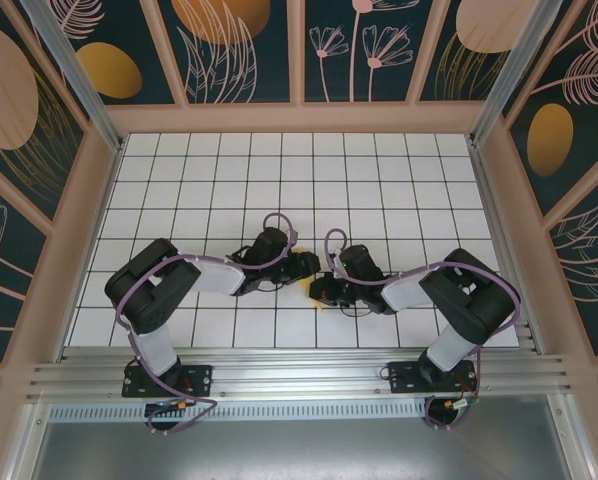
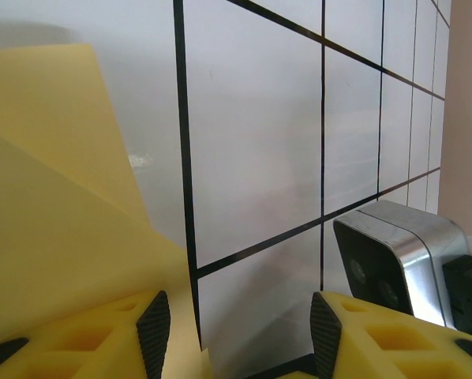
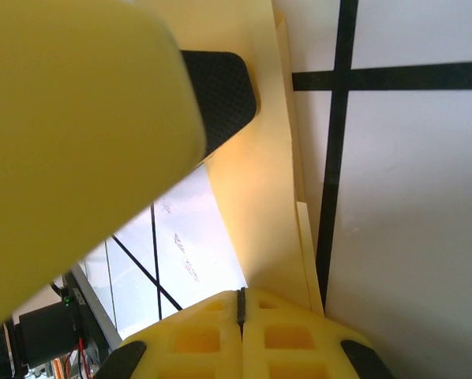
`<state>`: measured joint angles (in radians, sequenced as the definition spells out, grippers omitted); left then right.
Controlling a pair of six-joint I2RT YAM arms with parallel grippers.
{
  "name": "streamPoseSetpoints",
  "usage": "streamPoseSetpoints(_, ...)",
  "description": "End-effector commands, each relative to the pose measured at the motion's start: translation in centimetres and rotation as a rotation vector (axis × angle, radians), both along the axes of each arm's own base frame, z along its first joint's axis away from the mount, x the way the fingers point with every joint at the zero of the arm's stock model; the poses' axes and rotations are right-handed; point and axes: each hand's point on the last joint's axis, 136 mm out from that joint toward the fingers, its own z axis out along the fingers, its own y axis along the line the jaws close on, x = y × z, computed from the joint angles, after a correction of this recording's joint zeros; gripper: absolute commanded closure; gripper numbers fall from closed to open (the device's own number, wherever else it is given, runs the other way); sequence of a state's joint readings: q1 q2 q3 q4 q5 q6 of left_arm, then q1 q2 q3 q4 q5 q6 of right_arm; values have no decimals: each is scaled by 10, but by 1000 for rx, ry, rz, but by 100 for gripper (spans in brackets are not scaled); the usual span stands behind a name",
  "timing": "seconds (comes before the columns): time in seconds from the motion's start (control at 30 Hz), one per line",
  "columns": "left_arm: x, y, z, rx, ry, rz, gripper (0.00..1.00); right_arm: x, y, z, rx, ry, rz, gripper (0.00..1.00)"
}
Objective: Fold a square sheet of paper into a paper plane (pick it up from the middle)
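Observation:
The pale-yellow paper is a narrow creased shape at the table's middle, mostly hidden under both grippers. In the left wrist view the paper rises in two folded layers beside the left finger. The left gripper is open, with bare tile between its pads. The right gripper is shut, its tips lying on the paper, whose layered edges run along a black grid line. A left gripper finger hangs over the same strip, its black pad near the paper. Both grippers meet at the centre, the left gripper just behind the right gripper.
The white grid-tiled table stretches behind the grippers. Pink frame walls close it in on three sides. An aluminium rail carries the arm bases. The right arm's silver camera housing sits close to the left gripper's right finger.

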<state>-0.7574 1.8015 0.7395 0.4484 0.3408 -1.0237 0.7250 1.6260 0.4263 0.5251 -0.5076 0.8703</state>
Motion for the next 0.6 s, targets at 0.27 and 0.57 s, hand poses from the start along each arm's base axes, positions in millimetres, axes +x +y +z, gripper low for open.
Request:
streamPoseSetpoints(0.27,20,45,-31,186,-2,96,45,-42,-46,-54,-204,197,-5,100)
streamPoseSetpoints(0.57,26,52,-30,182,-8,113,45,-44,-47,-54,-196,194,-3,100)
